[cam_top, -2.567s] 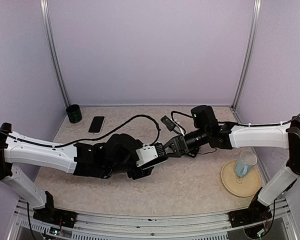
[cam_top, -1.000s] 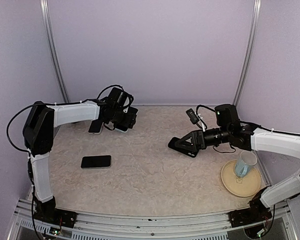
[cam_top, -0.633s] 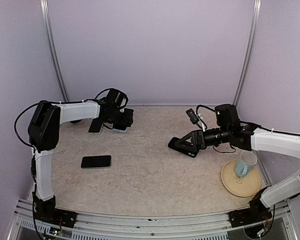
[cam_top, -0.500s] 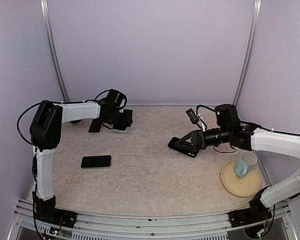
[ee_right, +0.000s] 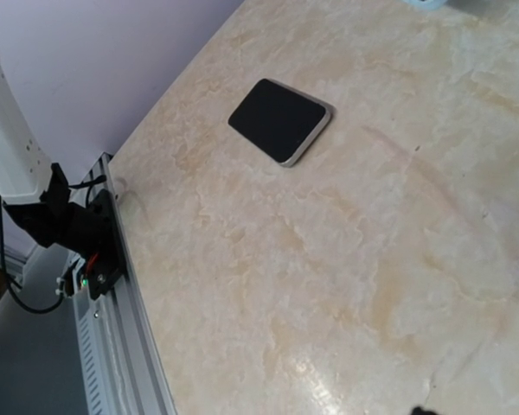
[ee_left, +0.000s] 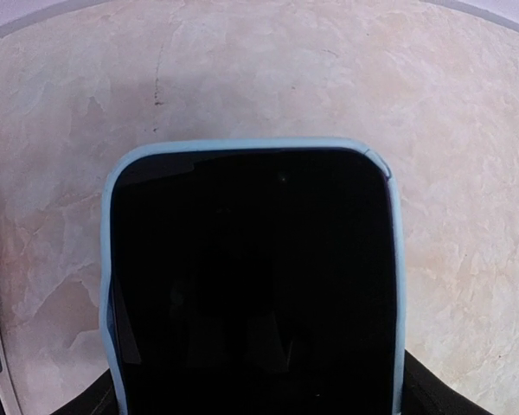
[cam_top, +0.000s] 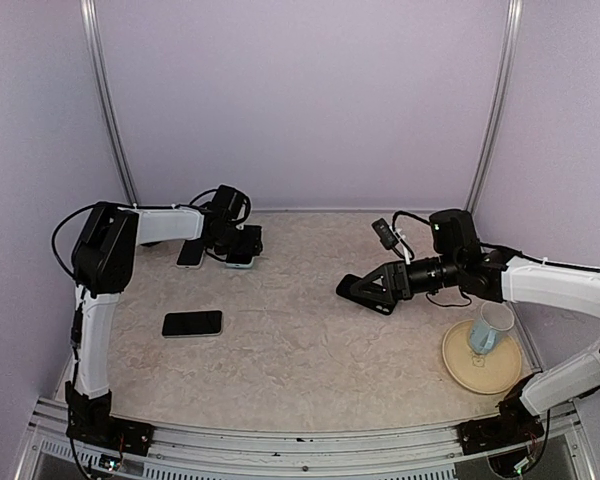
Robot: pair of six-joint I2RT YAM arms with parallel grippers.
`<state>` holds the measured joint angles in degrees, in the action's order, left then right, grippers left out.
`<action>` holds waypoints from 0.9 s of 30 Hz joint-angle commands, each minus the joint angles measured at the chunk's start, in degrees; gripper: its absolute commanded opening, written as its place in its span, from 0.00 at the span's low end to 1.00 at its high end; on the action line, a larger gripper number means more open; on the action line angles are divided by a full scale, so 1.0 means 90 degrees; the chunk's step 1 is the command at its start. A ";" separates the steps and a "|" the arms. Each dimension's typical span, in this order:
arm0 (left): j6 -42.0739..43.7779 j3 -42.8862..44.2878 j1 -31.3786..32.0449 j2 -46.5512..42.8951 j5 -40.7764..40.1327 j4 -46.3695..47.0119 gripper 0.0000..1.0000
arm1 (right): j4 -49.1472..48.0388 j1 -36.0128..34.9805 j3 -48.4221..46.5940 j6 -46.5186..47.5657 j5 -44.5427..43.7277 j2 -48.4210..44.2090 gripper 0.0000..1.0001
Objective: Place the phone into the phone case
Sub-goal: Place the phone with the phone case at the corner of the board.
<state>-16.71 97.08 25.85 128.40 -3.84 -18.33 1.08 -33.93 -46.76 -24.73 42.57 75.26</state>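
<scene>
At upper left, the left claw (cam_top: 242, 252) clamped the phone (ee_left: 251, 285) in its blue case (ee_left: 242, 145); the right claw (cam_top: 365, 292) gaped empty.

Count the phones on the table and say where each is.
At least 3. One phone lies mid-table on the left. A second phone lies at the back left. A cased phone sits in the left gripper beside it. Another phone-like item appears partly hidden under the right gripper.

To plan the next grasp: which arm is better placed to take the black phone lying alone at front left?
Probably right. The right gripper is open, empty and faces the phone; the left gripper is nearer but seems to hold the blue case.
</scene>
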 commanded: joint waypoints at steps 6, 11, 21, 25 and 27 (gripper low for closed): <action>-0.0299 0.0463 -0.0165 0.0325 -0.0138 0.0336 0.45 | -0.0089 0.0069 0.0123 -0.0017 0.0053 0.0063 0.72; -0.0403 0.0525 -0.0210 0.0418 -0.0327 0.0344 0.46 | -0.0101 0.0072 0.0118 -0.0046 0.0065 0.0140 0.73; -0.0516 0.0675 -0.0366 0.0642 -0.0308 0.0404 0.51 | -0.0101 0.0074 0.0119 -0.0064 0.0095 0.0230 0.72; -0.0502 0.0740 -0.0367 0.0745 -0.0381 0.0410 0.51 | -0.0101 0.0073 0.0115 -0.0069 0.0113 0.0279 0.73; -0.0497 0.0761 -0.0370 0.0790 -0.0392 0.0415 0.51 | -0.0257 0.0070 0.0108 -0.0074 0.0123 0.0304 0.73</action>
<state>-20.80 101.27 22.83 134.34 -6.39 -17.19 0.97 -33.93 -46.30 -25.15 42.83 77.17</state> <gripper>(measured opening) 0.792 0.725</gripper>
